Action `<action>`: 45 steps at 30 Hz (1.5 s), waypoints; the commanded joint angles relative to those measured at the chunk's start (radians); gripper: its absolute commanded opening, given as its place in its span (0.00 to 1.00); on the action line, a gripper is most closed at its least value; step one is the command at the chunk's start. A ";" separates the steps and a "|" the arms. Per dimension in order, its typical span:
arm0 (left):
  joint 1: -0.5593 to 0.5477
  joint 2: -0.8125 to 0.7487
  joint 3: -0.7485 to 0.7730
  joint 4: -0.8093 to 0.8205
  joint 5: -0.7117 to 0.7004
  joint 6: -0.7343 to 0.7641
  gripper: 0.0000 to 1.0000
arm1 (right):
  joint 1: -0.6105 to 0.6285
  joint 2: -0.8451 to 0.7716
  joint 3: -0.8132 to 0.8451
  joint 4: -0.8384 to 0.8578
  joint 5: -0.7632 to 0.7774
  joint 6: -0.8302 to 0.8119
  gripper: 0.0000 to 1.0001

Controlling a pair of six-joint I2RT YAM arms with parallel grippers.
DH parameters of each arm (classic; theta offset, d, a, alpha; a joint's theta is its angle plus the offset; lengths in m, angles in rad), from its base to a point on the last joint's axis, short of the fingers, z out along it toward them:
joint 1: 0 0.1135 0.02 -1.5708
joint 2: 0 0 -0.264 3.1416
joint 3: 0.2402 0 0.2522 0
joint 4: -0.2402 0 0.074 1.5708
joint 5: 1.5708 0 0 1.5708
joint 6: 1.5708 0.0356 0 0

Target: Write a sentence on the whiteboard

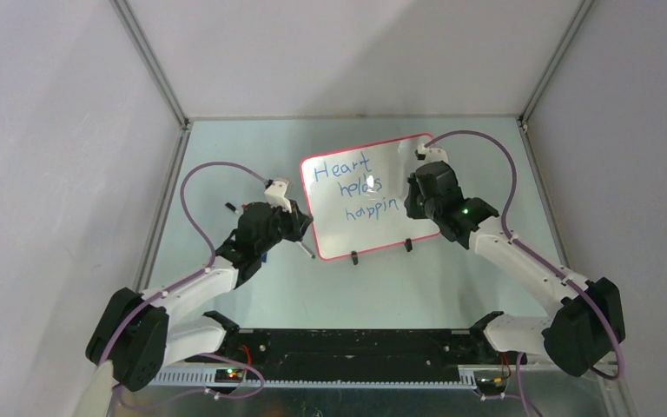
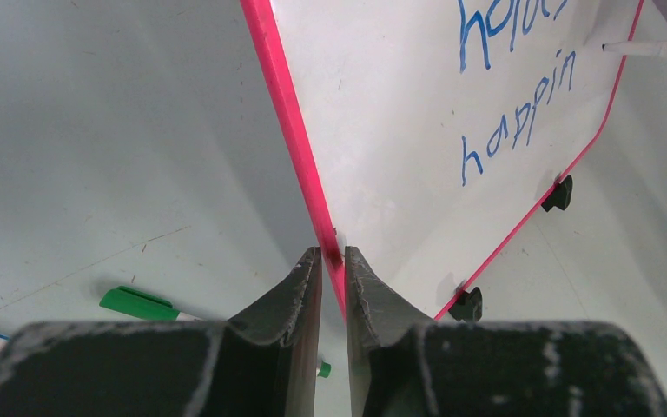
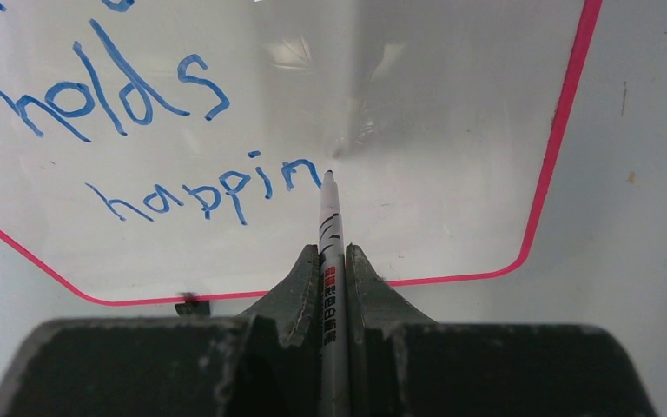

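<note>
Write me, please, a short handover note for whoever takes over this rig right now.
Left gripper: jaws shut on the left edge of the red frame of the whiteboard, which stands on its feet.
Right gripper: jaws shut on the marker, its tip at the board just after the last letter.
Done: the sentence reads "Heart / holds / happin" in blue.
Left: the third word looks unfinished; probably complete it, then lift the marker away and release the board.
</note>
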 commanded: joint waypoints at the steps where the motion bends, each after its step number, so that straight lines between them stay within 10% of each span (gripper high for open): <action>1: -0.005 -0.026 0.009 0.016 -0.010 0.023 0.21 | -0.005 0.016 0.004 0.038 -0.013 -0.003 0.00; 45: -0.005 -0.031 0.008 0.014 -0.010 0.023 0.20 | -0.013 0.040 0.005 0.046 0.076 0.009 0.00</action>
